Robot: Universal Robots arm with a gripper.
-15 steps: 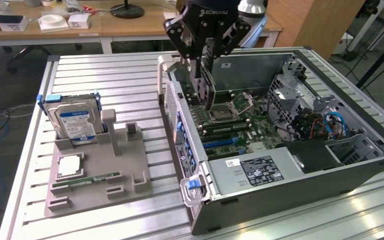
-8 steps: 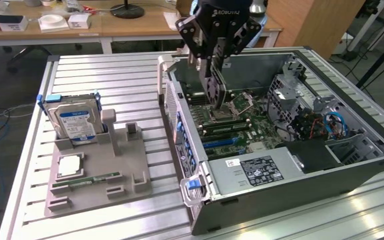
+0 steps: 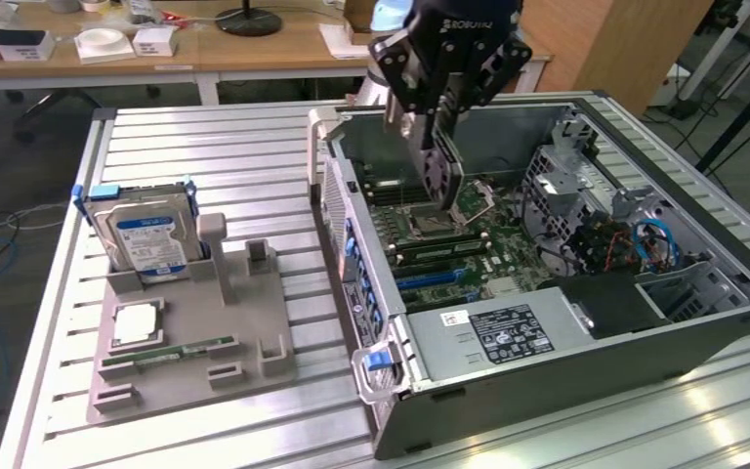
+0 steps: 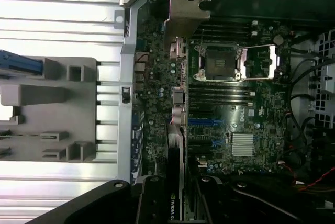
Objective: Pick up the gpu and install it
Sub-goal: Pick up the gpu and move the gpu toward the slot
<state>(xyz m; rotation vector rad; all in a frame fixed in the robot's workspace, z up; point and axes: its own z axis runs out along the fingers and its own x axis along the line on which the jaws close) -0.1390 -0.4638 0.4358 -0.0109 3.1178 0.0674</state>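
gpu (image 3: 444, 171) | long axis near-horizontal, bracket end toward the exterior view's back, over motherboard (image 3: 479, 256) | hand (image 3: 430, 132) pinching its top edge

Slatted metal table (image 3: 206, 137). Gray parts holder (image 3: 180, 386) sits flat on it toward the exterior view's left. Open pc case (image 3: 636, 371) lies on its side toward the right, just beside the holder, with a narrow strip of slats between them.
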